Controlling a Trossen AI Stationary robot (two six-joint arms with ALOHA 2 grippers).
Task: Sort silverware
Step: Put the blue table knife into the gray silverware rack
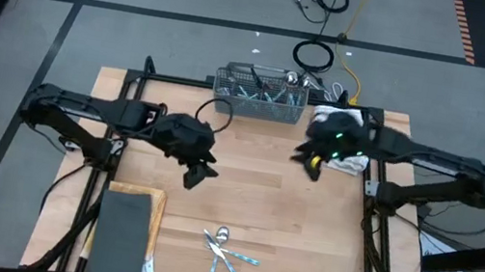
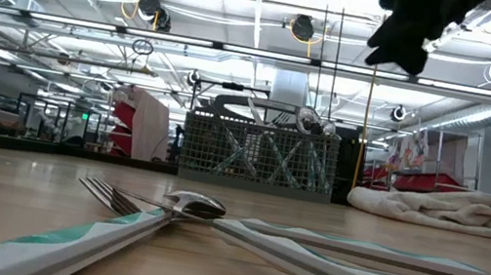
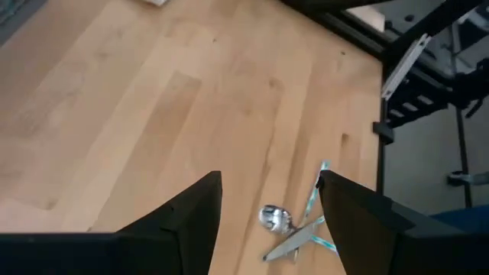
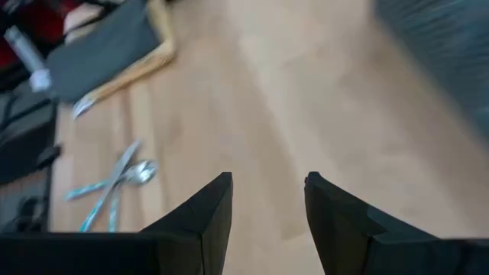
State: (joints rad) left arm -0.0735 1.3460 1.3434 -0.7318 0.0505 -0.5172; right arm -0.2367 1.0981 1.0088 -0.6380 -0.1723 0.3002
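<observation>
A few pieces of silverware (image 1: 229, 251) with light blue patterned handles lie crossed on the wood near the table's near edge: a spoon and a fork among them (image 2: 185, 209), also seen in the left wrist view (image 3: 294, 229) and the right wrist view (image 4: 114, 183). More silverware stands in the grey wire-mesh basket (image 1: 258, 97) at the far edge. My left gripper (image 1: 198, 173) hangs open above the table's middle left, holding nothing. My right gripper (image 1: 309, 161) hangs open above the middle right, near the white towel (image 1: 342, 152), also empty.
A dark grey mat on a tan cloth (image 1: 125, 230) lies at the near left corner. The white folded towel (image 2: 432, 205) rests at the far right beside the basket (image 2: 258, 154). Bare wood stretches between the two grippers and the loose silverware.
</observation>
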